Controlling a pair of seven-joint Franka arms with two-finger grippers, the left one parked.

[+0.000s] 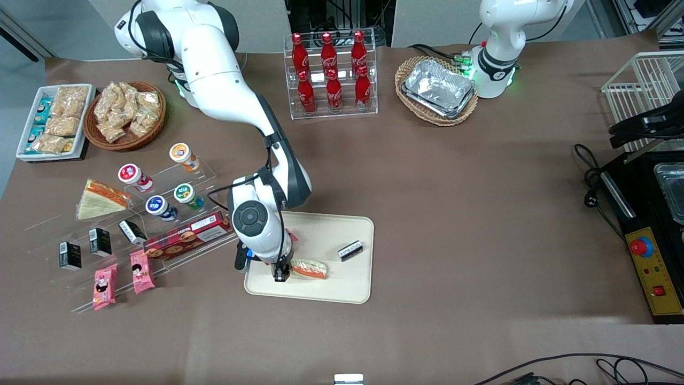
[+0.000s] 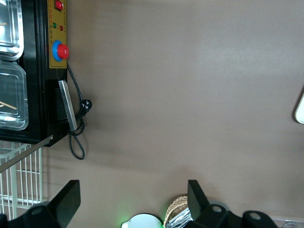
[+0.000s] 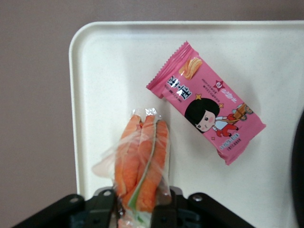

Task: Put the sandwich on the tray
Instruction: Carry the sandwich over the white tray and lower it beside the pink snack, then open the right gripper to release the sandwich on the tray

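The sandwich (image 1: 309,268) (image 3: 141,164) is a clear-wrapped wedge seen edge-on, with orange filling and a green streak. It lies over the cream tray (image 1: 331,286) (image 3: 104,71), near the tray's edge closest to the front camera. My right gripper (image 1: 281,276) (image 3: 138,205) is opening around one end of the sandwich, its black fingers on both sides of the wrap. From the front view I cannot tell whether the sandwich rests on the tray or hangs just above it.
A pink snack packet (image 3: 206,102) and a small black packet (image 1: 350,250) lie on the tray. Toward the working arm's end stand a clear rack of cups and snacks (image 1: 160,206) and another sandwich wedge (image 1: 100,199). Cola bottles (image 1: 331,75) and foil trays in a basket (image 1: 437,90) stand farther back.
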